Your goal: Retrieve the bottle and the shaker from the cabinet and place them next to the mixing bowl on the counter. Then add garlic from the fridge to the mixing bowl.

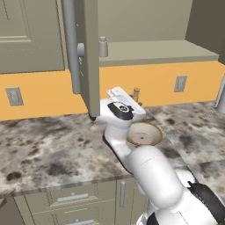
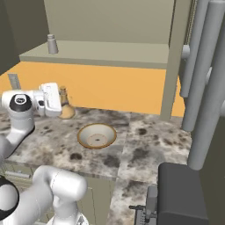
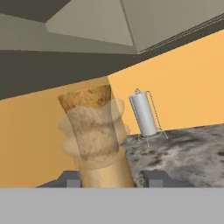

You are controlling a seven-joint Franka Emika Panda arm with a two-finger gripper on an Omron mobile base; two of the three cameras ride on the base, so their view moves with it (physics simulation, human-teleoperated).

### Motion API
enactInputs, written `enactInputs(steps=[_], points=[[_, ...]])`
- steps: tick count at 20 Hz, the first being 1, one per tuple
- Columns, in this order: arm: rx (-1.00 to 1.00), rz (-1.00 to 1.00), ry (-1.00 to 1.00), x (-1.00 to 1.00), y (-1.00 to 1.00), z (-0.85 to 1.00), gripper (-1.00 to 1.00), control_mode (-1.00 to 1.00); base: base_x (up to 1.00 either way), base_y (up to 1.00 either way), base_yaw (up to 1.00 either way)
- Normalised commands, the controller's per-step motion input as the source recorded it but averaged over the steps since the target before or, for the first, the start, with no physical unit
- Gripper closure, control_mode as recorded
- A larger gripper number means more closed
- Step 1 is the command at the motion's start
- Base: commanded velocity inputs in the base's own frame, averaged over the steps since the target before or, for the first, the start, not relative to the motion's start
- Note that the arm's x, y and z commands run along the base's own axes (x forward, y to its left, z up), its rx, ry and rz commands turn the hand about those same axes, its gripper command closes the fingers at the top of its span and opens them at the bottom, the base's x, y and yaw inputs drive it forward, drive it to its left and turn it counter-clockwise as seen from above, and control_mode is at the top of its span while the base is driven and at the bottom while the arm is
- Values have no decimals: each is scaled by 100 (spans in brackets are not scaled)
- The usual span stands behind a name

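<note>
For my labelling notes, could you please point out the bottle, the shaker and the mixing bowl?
bottle (image 3: 94, 131), hand view, neck.
shaker (image 2: 52, 44), right base view, body.
mixing bowl (image 2: 97, 129), right base view, far inner rim.

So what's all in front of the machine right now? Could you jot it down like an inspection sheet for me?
Surface: speckled granite counter, below an orange wall.
Job's things: bottle, tan with a cork top, held in the air above the counter, near the mixing bowl; shaker on the shelf of the cabinet, whose door stands open.
Clutter: a paper towel holder on the counter by the wall.
Grippers: gripper closed around the bottle's neck.
Cables: nothing seen.
Surroundings: wall outlets; drawer units under the counter.
</note>
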Motion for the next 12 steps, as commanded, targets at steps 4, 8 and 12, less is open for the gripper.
enactInputs(steps=[4, 8, 12], points=[[0, -7, 0, 32, 7, -58, 100, -100, 0, 0, 0], [0, -9, 1, 29, 20, -43, 100, -100, 0, 0, 0], [0, -9, 3, 33, 24, -48, 100, -100, 0, 0, 0]])
